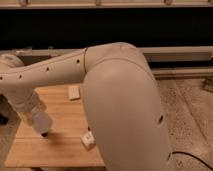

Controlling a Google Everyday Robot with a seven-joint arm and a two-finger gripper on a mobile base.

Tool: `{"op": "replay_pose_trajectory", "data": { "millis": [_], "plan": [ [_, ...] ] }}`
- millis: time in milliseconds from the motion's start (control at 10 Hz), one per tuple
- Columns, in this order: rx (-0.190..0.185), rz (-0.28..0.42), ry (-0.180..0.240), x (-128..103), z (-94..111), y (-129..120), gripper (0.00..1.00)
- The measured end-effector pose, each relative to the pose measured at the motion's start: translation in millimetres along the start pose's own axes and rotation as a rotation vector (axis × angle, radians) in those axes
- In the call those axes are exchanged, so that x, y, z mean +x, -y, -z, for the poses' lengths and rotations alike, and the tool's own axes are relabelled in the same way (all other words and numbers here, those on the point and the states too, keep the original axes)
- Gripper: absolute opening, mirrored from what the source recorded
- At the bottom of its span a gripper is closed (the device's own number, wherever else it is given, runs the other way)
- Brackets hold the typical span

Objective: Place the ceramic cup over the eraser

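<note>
I see my pincer point(45, 133) well above the desk point(60, 150), at its left side; I cannot tell what it holds. Neither the ceramic cup nor the eraser shows, so I judge the placing not yet done. Beyond the pincer lies a pale cream block point(74, 92); to its right, a white carton point(88, 139).
</note>
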Motion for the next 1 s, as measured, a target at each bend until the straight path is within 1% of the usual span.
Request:
{"op": "replay_pose_trajectory", "data": {
  "millis": [200,400,500,600,700,900,1000],
  "plan": [
    [0.014,0.006,0.004,-4,5,7,0.5],
    [0.015,0.019,0.005,-11,6,6,0.71],
    [0.015,0.024,0.006,-14,5,7,0.78],
    [0.013,0.028,0.007,-17,4,7,0.8],
    [0.009,0.033,0.008,-20,2,7,0.8],
    [0.011,0.033,0.011,-21,-10,5,0.66],
    [0.012,0.032,0.009,-19,-20,5,0.57]
  ]
}}
